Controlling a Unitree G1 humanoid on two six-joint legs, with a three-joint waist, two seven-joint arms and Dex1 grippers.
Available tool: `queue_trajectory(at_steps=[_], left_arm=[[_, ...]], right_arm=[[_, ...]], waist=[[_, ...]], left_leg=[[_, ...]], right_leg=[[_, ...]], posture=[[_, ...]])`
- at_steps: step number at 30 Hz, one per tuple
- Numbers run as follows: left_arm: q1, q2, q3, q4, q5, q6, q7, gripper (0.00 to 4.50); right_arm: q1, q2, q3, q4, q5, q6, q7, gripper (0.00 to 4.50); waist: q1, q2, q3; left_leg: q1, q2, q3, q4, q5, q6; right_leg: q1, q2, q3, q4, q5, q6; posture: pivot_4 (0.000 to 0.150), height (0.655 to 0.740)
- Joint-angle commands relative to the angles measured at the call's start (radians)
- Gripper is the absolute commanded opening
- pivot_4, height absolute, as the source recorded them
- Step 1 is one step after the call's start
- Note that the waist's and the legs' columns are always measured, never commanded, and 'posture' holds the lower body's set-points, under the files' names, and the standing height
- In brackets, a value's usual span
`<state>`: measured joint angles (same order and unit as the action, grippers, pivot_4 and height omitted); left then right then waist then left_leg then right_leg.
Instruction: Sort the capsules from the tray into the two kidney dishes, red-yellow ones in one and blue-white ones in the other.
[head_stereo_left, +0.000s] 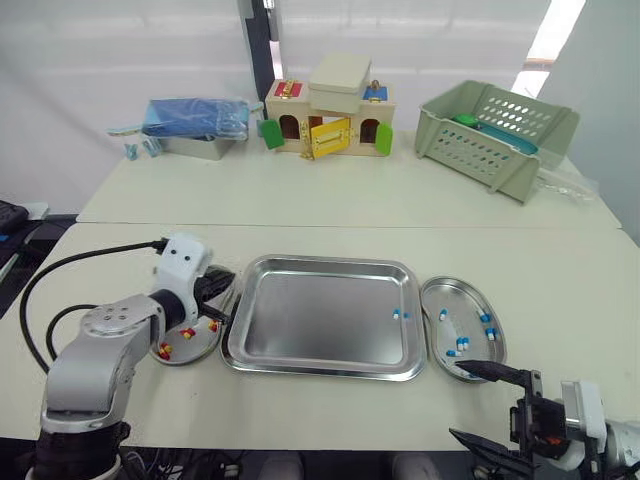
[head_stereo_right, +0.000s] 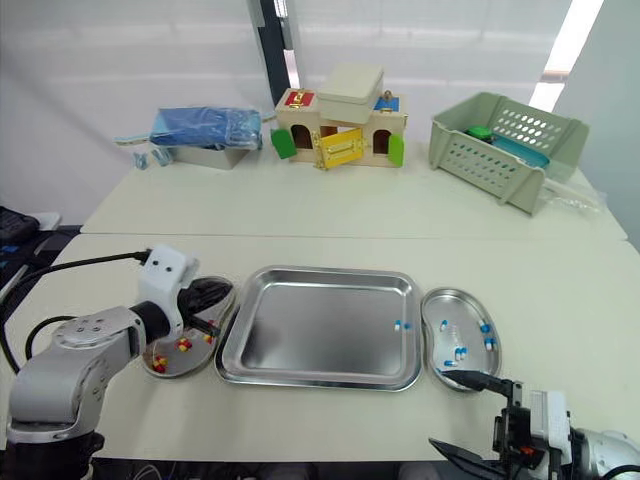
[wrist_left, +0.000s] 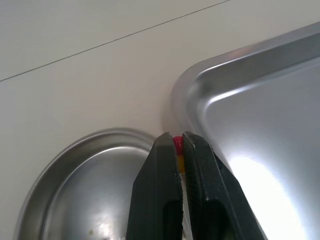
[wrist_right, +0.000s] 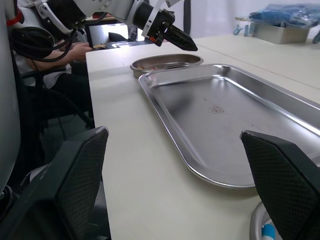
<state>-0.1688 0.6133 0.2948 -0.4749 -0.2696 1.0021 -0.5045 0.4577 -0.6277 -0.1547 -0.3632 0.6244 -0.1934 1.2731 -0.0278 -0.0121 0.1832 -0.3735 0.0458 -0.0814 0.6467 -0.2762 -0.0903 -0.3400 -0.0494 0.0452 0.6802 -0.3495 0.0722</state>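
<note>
Left pincer (wrist_left: 179, 139) clenched on a red-yellow capsule (wrist_left: 178, 146), right over the dish (wrist_left: 85, 185) rim beside the tray (wrist_left: 260, 125) corner. I'd nudge it over the dish's middle before letting go, so it can't bounce out. Right pincer (head_stereo_left: 490, 405) hangs released.

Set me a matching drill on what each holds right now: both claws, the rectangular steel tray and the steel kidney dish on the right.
Things:
1. left claw
2. right claw
3. rectangular steel tray
4. steel kidney dish on the right

States:
A. several blue-white capsules
B. nothing, fingers open
C. red-yellow capsule, pinched
D. blue-white capsule near its right wall

Pairs: 1-C, 2-B, 3-D, 4-A
</note>
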Motion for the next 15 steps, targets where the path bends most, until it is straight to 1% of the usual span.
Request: queue_trajectory(at_steps=[1, 6, 10, 15], left_arm=[[0.036, -0.025, 0.081, -0.062, 0.014, 0.028, 0.084, 0.03], [0.102, -0.039, 0.119, -0.067, 0.019, 0.023, 0.135, 0.03], [0.119, -0.034, 0.125, -0.06, 0.013, 0.025, 0.15, 0.03], [0.114, -0.02, 0.123, -0.052, -0.005, 0.027, 0.142, 1.39]], right_arm=[[-0.028, -0.005, 0.007, 0.004, 0.025, 0.017, 0.02, 4.5], [-0.079, -0.009, 0.013, 0.029, 0.03, 0.036, 0.043, 4.5], [-0.096, -0.008, 0.013, 0.038, 0.032, 0.044, 0.057, 4.5], [-0.097, -0.004, 0.011, 0.034, 0.03, 0.052, 0.061, 4.5]], waist=[[0.0, 0.0, 0.0], [0.0, -0.001, 0.0], [0.001, -0.001, 0.0], [0.001, -0.001, 0.0]], left_leg=[[0.0, 0.0, 0.0, 0.0, 0.0, 0.0], [0.0, 0.0, 0.0, 0.0, 0.0, 0.0], [0.0, 0.0, 0.0, 0.0, 0.0, 0.0], [0.0, 0.0, 0.0, 0.0, 0.0, 0.0]], right_leg=[[0.0, 0.0, 0.0, 0.0, 0.0, 0.0], [0.0, 0.0, 0.0, 0.0, 0.0, 0.0], [0.0, 0.0, 0.0, 0.0, 0.0, 0.0], [0.0, 0.0, 0.0, 0.0, 0.0, 0.0]], posture=[[0.15, 0.74], [0.15, 0.74], [0.15, 0.74], [0.15, 0.74]])
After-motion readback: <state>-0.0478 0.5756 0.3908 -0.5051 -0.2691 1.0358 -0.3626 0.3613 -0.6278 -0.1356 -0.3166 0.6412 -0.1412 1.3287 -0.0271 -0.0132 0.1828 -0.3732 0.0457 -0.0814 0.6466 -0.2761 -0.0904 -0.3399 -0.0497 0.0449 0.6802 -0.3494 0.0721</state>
